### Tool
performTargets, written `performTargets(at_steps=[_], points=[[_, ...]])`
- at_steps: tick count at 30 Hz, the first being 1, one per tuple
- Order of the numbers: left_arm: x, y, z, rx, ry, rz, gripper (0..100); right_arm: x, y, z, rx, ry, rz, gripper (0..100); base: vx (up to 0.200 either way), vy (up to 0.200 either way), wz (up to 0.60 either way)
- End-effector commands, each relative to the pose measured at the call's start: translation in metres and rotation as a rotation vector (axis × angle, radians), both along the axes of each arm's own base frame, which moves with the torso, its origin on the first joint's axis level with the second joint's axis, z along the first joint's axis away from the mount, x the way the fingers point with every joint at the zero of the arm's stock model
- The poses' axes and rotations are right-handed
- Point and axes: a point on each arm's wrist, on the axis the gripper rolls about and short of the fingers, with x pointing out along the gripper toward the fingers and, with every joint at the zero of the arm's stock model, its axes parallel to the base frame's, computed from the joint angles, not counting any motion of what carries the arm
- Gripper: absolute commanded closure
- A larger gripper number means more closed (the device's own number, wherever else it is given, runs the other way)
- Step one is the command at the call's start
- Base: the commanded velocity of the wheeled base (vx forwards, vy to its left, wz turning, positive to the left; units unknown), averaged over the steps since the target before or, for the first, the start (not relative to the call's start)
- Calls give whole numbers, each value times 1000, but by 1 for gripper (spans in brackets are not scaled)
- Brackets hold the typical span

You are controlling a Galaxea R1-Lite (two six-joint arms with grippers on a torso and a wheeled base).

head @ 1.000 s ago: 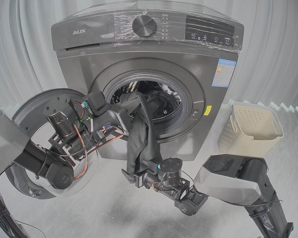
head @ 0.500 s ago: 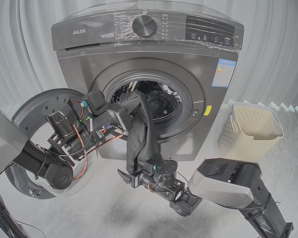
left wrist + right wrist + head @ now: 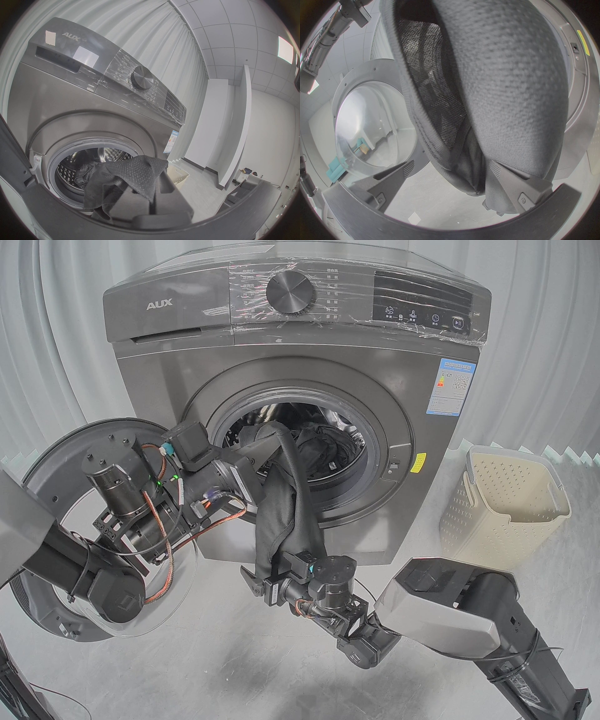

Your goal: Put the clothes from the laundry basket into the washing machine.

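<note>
**A:** What is changing right now?

**B:** The right gripper [image 3: 265, 575] is shifting across toward the tail of the dark garment [image 3: 287, 515]. A second ago it was sitting at about the same height. The left arm is hardly budging.

**A:** Is the right one gripping yet?

**B:** No. Its jaws are standing wide apart, with the hanging end passing down between them. The cloth is brushing one finger [image 3: 515, 187], and nothing is being pinched.

**A:** And the left gripper [image 3: 152, 200]?

**B:** It is sitting at the left rim of the washing machine [image 3: 350, 365] mouth. Its fingers are pressing almost together on the garment's upper part, which is draping over them.

**A:** So where is the garment lying?

**B:** Half in. Its top is arching over the rim toward the other dark clothes [image 3: 328, 449] in the drum. The rest is hanging down the machine's front toward the floor.

**A:** What is that meaning for the task?

**B:** I am judging that the right gripper is getting set to gather the tail and lift it in while the left one is anchoring the top. The laundry basket [image 3: 506, 502], standing right of the machine, is looking emptied, so this may be the last piece. The door [image 3: 69, 452] is hanging open on the left, leaving the way in free.
</note>
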Motion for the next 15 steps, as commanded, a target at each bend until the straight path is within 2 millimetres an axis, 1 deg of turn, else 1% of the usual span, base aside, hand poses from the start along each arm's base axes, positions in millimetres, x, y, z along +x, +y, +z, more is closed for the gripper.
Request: performTargets(at_steps=[1, 4, 8, 10, 12, 14, 15], points=[[0, 0, 0, 0, 1, -1, 100, 5, 2, -11, -1, -2, -16, 100, 0, 0, 0], [1, 3, -1, 2, 4, 8, 100, 6, 2, -12, 4, -7, -23, 100, 0, 0, 0], [4, 5, -5, 6, 14, 19, 100, 2, 0, -11, 4, -10, -23, 100, 0, 0, 0], [9, 12, -7, 6, 21, 56, 100, -6, -5, -11, -6, 1, -16, 100, 0, 0, 0], [14, 16, -11, 12, 29, 73, 100, -14, -11, -1, -5, 0, -13, 100, 0, 0, 0], [18, 19, -16, 16, 40, 86, 100, -22, -18, 3, -20, 12, -12, 100, 0, 0, 0], [20, 22, -17, 16, 41, 97, 100, -29, -24, 8, -27, 20, -9, 100, 0, 0, 0]])
